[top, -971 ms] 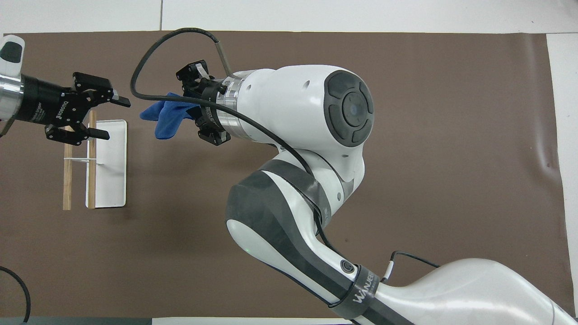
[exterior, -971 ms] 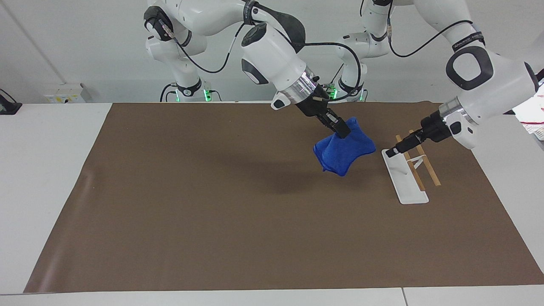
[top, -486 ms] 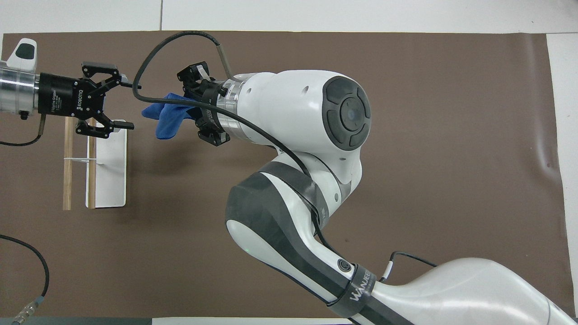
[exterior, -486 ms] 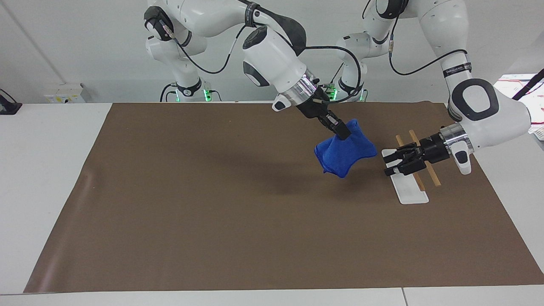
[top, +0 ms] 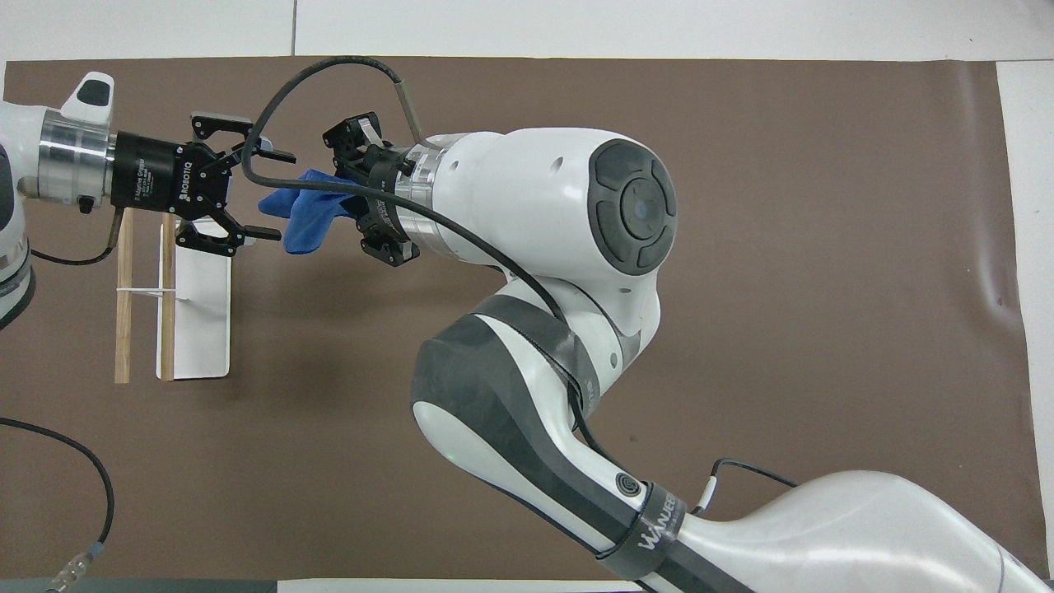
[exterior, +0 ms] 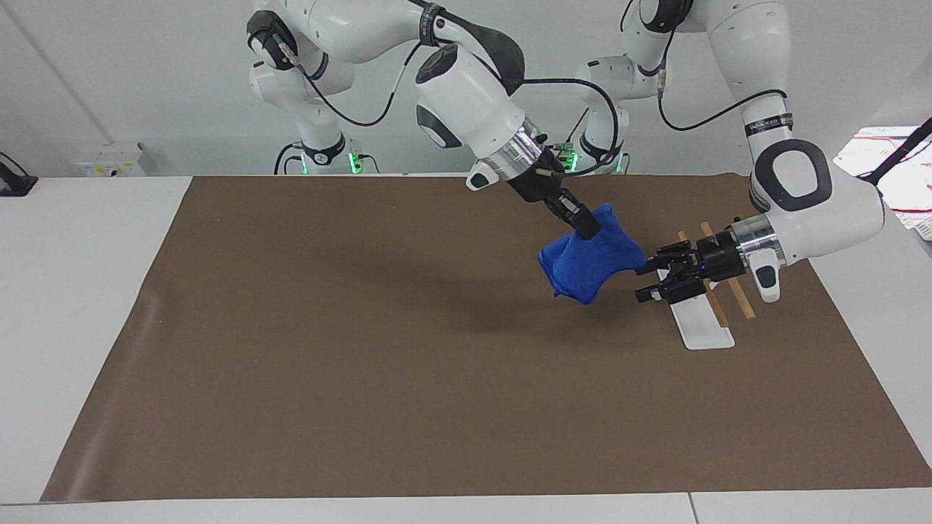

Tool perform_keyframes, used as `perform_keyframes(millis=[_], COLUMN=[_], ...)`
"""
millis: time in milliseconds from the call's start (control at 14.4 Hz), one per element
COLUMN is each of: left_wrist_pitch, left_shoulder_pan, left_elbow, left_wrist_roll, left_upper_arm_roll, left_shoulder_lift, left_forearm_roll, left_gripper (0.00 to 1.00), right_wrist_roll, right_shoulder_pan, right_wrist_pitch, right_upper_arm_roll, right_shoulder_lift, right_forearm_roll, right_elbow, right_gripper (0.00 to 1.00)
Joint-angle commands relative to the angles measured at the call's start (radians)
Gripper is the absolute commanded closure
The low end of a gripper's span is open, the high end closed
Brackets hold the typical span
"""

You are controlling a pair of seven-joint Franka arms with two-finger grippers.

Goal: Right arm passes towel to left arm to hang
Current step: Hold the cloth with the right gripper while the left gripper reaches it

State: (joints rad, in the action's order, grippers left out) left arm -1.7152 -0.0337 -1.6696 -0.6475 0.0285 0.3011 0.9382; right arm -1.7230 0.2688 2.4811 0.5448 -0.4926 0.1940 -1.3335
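Observation:
The blue towel [exterior: 590, 266] hangs bunched in the air over the brown mat, and my right gripper [exterior: 585, 224] is shut on its upper part. In the overhead view the towel [top: 300, 216] sticks out from the right gripper [top: 352, 202] toward the left arm's end of the table. My left gripper [exterior: 642, 284] is open and tilted downward, pointing at the towel's free corner. Seen from overhead, that corner lies between the left gripper's [top: 280, 196] spread fingers. Whether they touch the cloth I cannot tell.
A rack with a white base [exterior: 703, 331] and two wooden rails [top: 123, 313] lies on the mat [exterior: 364, 327] under the left wrist, toward the left arm's end. The right arm's big elbow [top: 535, 354] covers the mat's middle in the overhead view.
The left gripper has swung down from over the rack and moved in toward the towel, now bracketing its corner. The right arm and the towel have held still.

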Motion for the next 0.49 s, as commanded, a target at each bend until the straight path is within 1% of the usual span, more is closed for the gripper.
perform_keyframes(millis=[0,139,208,278,347,416], left_wrist_pitch=[-0.053,-0.058,-0.061,-0.067,-0.075,-0.084], left_shoulder_pan=[0.05,0.072,0.074,0.078,0.078,0.078], left_elbow=[-0.006,-0.009,-0.01,-0.01,-0.009,-0.006], left_wrist_roll=[-0.082,-0.099,-0.104,-0.104,-0.104,-0.1], left_upper_arm_roll=[-0.001,-0.002,-0.002,-0.002,-0.002,-0.002], left_shoulder_lift=[-0.022,-0.025,-0.028,-0.028,-0.028,-0.027], left_forearm_roll=[0.016,0.016,0.016,0.016,0.016,0.014], left_gripper=[0.05,0.11,0.15,0.25,0.41,0.46], right_wrist_roll=[-0.012,-0.012,-0.012,-0.012,-0.012,-0.012], right_shoulder_pan=[-0.01,-0.01,-0.01,-0.011,-0.01,-0.01], right_wrist_pitch=[0.019,0.019,0.019,0.019,0.019,0.019], right_upper_arm_roll=[0.0,0.0,0.0,0.0,0.0,0.0], right_shoulder_lift=[0.031,0.031,0.031,0.031,0.031,0.031], right_forearm_roll=[0.021,0.021,0.021,0.021,0.021,0.021], right_elbow=[-0.038,-0.038,-0.038,-0.038,-0.038,-0.038], right_gripper=[1.0,1.0,1.0,1.0,1.0,1.0])
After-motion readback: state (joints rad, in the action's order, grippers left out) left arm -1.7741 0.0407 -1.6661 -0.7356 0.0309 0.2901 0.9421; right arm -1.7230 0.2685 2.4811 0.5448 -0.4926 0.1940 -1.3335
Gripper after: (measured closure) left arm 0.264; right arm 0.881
